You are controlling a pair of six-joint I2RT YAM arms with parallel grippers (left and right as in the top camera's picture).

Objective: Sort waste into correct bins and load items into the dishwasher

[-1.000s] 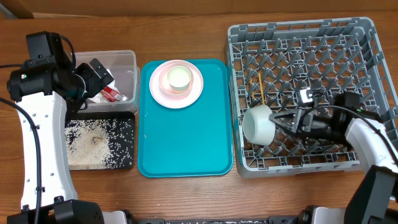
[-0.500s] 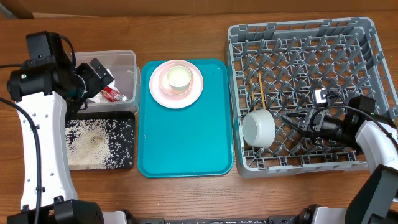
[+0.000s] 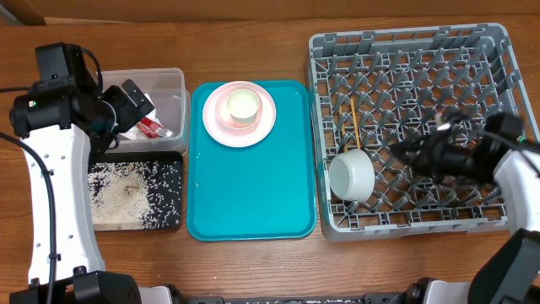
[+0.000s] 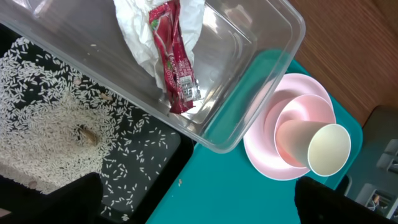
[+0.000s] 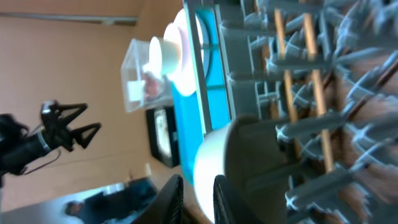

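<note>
The right pincer (image 5: 198, 186), fingers narrowly parted and empty, faces a smooth white bowl (image 5: 214, 155) tipped among the grey plastic pegs of the dish rack (image 3: 498, 42). Its wrist view shows two wooden chopsticks (image 5: 314, 93) beyond, and the overhead shows two lines. The left pincer (image 4: 205, 205) gapes wide and empty above the clear tub (image 4: 236, 134), which holds a crumpled napkin (image 4: 134, 25) and a glossy red sauce packet (image 4: 171, 56).

The left arm (image 3: 55, 186) and right arm (image 3: 516, 179) wear white shells, black joint housings and thin black cables.
</note>
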